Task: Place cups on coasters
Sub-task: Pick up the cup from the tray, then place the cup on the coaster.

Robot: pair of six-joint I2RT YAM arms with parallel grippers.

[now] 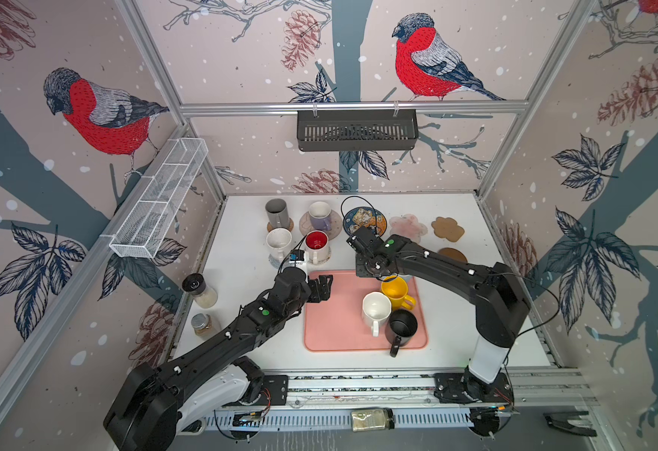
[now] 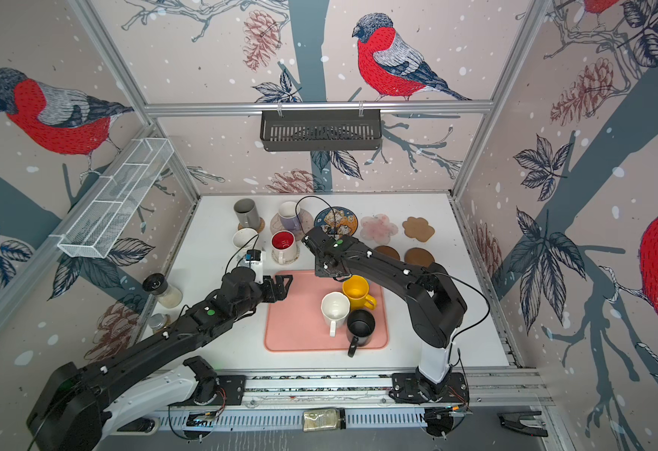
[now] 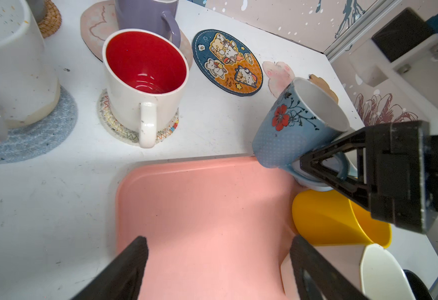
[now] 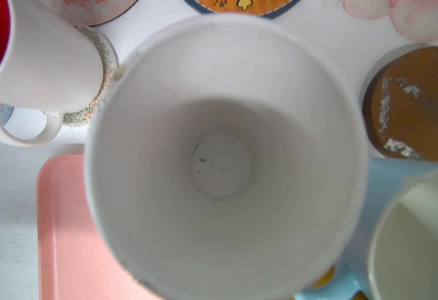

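Left wrist view alone shows right tool [image 3: 314, 162] clamped on tilted blue floral cup [image 3: 285, 130]; left tool [image 3: 218, 265] agape, empty.

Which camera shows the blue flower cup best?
The left wrist view: the blue flower cup shows its painted side, rim and handle, tilted. The right wrist view shows only its white inside. In both top views the right arm hides it.

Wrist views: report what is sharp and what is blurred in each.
Right wrist view: the floral blue mug fills the frame with its white inside, rim soft, while the brown disc coaster beyond is crisper. Left wrist view: the red-inside mug is sharp with glints on its glaze; the left tool at the frame edge is blurred.
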